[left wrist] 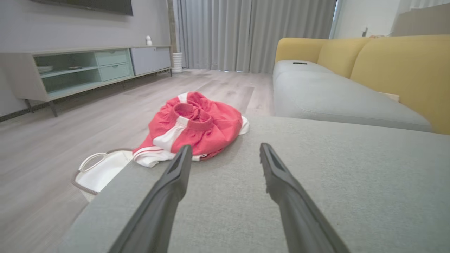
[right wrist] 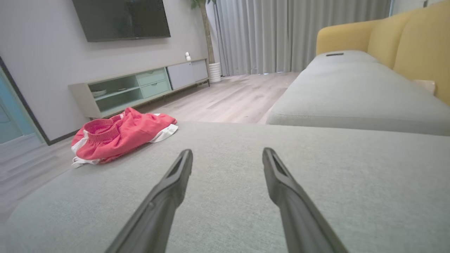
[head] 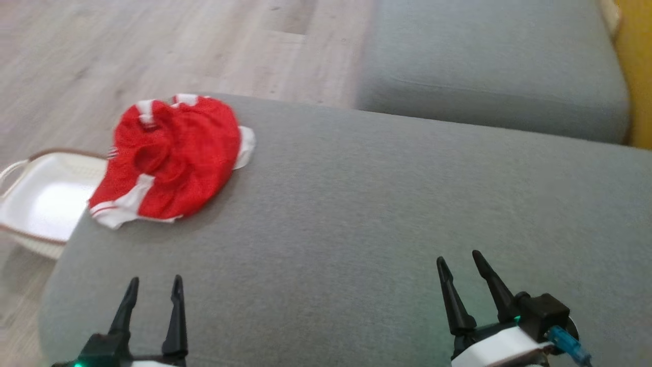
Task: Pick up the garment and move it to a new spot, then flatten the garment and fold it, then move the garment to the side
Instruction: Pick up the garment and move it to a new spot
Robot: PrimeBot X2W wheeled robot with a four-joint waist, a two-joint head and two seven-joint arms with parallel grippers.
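The garment [head: 170, 160] is a red piece with white stripes and trim, lying crumpled at the far left corner of a grey sofa cushion [head: 387, 214]. It also shows ahead in the left wrist view as the garment [left wrist: 193, 126] and off to the left in the right wrist view as the garment [right wrist: 119, 137]. My left gripper [head: 155, 285] hovers open over the cushion's near left, short of the garment, nothing between its fingers. My right gripper [head: 458, 260] stands open at the near right, far from the garment, and holds nothing.
A white basket [head: 43, 199] with a brown rim sits on the wooden floor just left of the cushion, under the garment's edge. A second grey seat [head: 489, 66] with yellow backs [left wrist: 397, 66] lies beyond. A low TV cabinet [right wrist: 140, 88] stands by the wall.
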